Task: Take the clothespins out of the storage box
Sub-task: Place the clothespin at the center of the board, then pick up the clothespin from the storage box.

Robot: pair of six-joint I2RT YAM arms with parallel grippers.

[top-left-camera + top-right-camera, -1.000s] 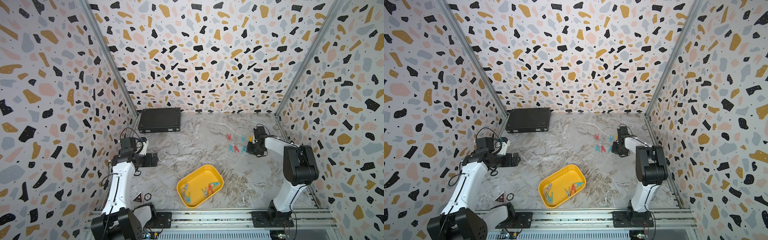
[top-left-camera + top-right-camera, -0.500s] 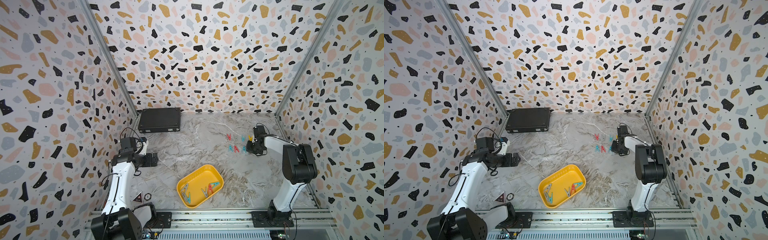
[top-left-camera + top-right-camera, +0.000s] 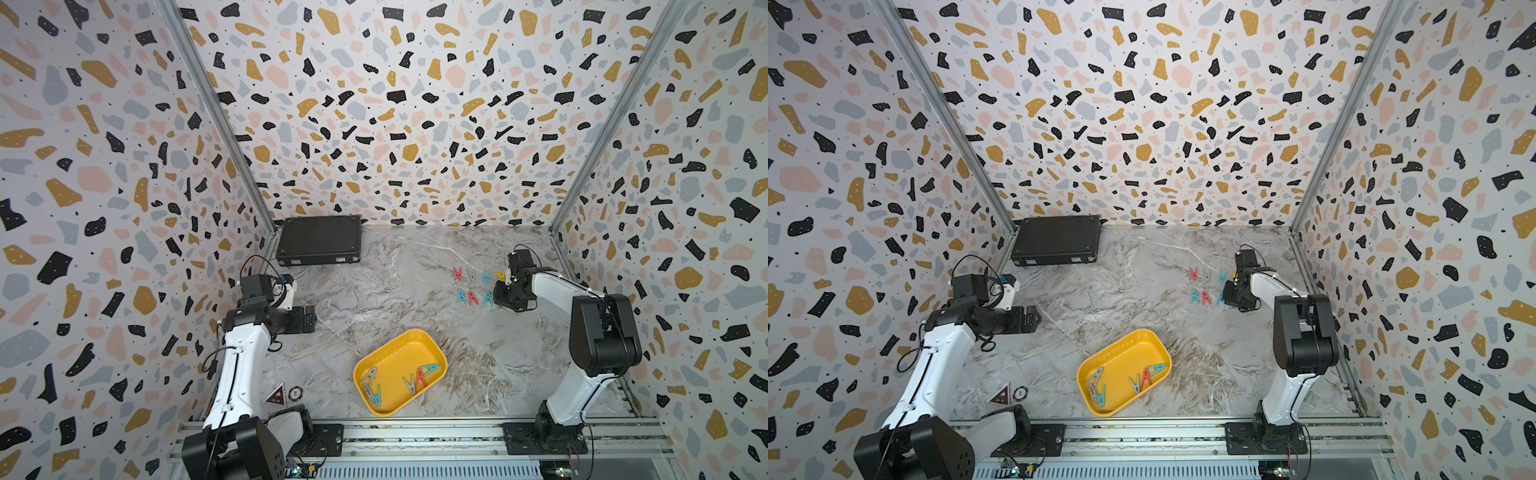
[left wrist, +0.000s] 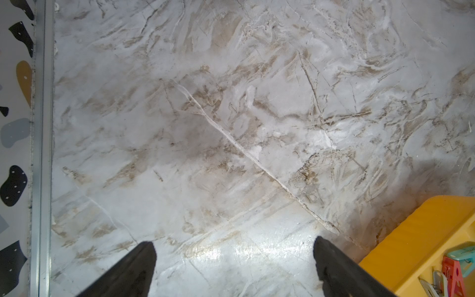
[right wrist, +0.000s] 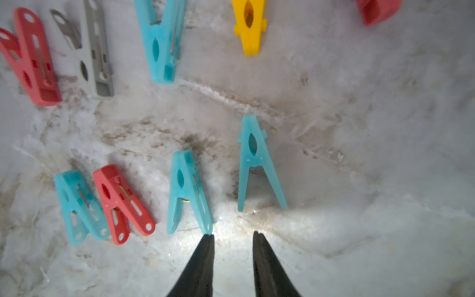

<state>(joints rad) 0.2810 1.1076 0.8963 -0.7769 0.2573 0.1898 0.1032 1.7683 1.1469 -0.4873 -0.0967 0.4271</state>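
Observation:
The yellow storage box lies near the front middle of the marble table, and one corner of it shows in the left wrist view. Several clothespins lie inside it, in grey, teal and red. Several more clothespins lie in two rows on the table at the back right. My right gripper is low over the table just in front of the nearer row. It is open and holds nothing, and a teal clothespin lies just ahead of its fingertips. My left gripper hangs wide open over bare marble, left of the box.
A flat black case lies in the back left corner. Two small stickers sit near the front left. A metal rail with both arm bases runs along the front edge. Patterned walls close in three sides.
My right gripper's jaws have parted and let go of the teal clothespin, which now lies on the table. The left arm has not moved.

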